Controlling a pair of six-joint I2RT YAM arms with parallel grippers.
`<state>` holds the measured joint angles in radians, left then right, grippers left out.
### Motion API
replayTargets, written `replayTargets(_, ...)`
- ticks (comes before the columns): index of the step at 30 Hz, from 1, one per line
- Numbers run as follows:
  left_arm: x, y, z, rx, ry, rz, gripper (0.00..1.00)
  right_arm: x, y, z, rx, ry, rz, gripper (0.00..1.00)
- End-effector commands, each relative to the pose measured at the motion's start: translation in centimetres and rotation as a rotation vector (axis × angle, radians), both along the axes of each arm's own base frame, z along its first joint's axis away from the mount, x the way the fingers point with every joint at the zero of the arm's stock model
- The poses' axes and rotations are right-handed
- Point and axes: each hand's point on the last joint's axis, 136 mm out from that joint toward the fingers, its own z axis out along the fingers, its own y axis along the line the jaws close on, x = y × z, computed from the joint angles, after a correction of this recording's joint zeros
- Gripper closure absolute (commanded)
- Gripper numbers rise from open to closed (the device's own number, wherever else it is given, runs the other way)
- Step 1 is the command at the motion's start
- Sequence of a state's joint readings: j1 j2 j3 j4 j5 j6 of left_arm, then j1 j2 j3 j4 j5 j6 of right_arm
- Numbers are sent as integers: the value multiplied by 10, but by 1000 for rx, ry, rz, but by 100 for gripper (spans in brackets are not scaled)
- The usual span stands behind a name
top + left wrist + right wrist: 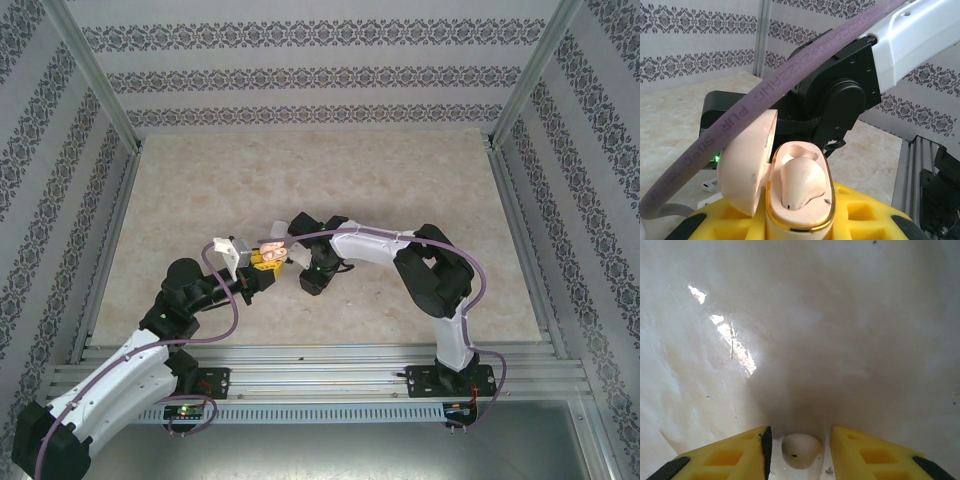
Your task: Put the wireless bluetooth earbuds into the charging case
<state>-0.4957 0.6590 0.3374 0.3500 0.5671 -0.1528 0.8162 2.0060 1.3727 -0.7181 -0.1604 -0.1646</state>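
Clamping the open charging case (800, 223) at the bottom centre of the left wrist view, the left gripper (795, 235) holds it with lid swung left and one earbud (802, 182) seated inside. Low in the right wrist view the right gripper (800, 435) has jaws partly apart around a second earbud (801, 451), slim gaps either side; whether they grip it I cannot tell
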Motion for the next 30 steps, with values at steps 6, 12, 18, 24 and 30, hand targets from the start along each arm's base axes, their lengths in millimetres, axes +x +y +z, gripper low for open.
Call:
replayTargets(6,3,2,2,3,-30,13,88,-11,-23,-13,-132,31,6,68)
replayTargets(12,3,2,4,4,-34,14,88,-4,-22,-3,-102,0,-56,76)
replayTargets(18,5,2,6,1,-42,22,88,15,-23,34,25,-63,-234,80)
replayTargets(24,8,-1,12,-19,-59,17,88,36,-30,100,163,-238,-404,80)
replayTargets(30,11,-6,20,-45,-82,-6,88,42,-39,182,362,-409,-532,79)
